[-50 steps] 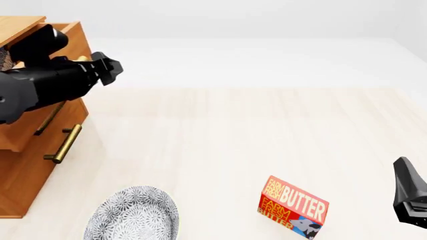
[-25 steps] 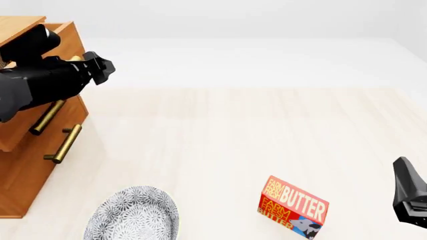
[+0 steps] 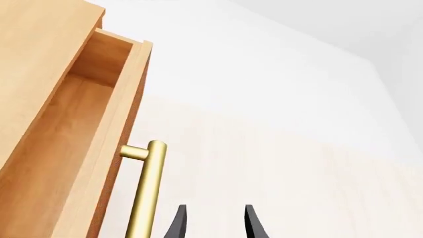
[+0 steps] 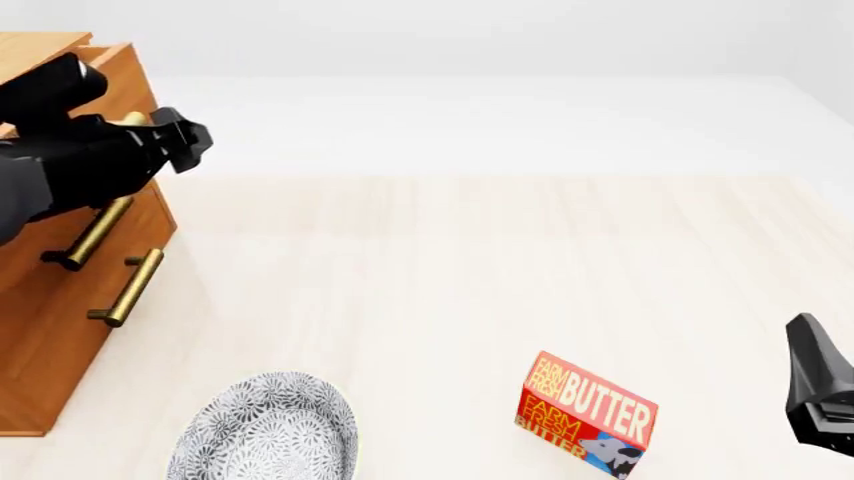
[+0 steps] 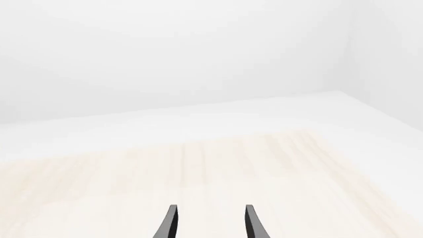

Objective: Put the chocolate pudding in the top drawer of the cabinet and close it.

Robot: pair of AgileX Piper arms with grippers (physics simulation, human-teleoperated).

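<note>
The orange-brown cabinet (image 4: 54, 340) stands at the table's left edge. Its top drawer (image 4: 147, 212) sticks out about halfway, and the left wrist view shows a wide gap behind the drawer front (image 3: 126, 99). My left gripper (image 4: 187, 142) is open beside the far end of the drawer front, with the arm lying across it. The brass handle (image 3: 148, 191) sits just beside the left fingertips (image 3: 178, 224). My right gripper (image 4: 807, 345) rests open and empty at the near right. The chocolate pudding is out of view.
A red-and-orange butter box (image 4: 587, 413) stands near the front edge, right of centre. A grey patterned plate (image 4: 267, 430) lies at the front left, close to the cabinet. The lower drawer's brass handle (image 4: 127, 287) juts out below the top one.
My left arm has moved left and the top drawer has slid into the cabinet with it, from well open to about half open. The right arm has stayed still.
</note>
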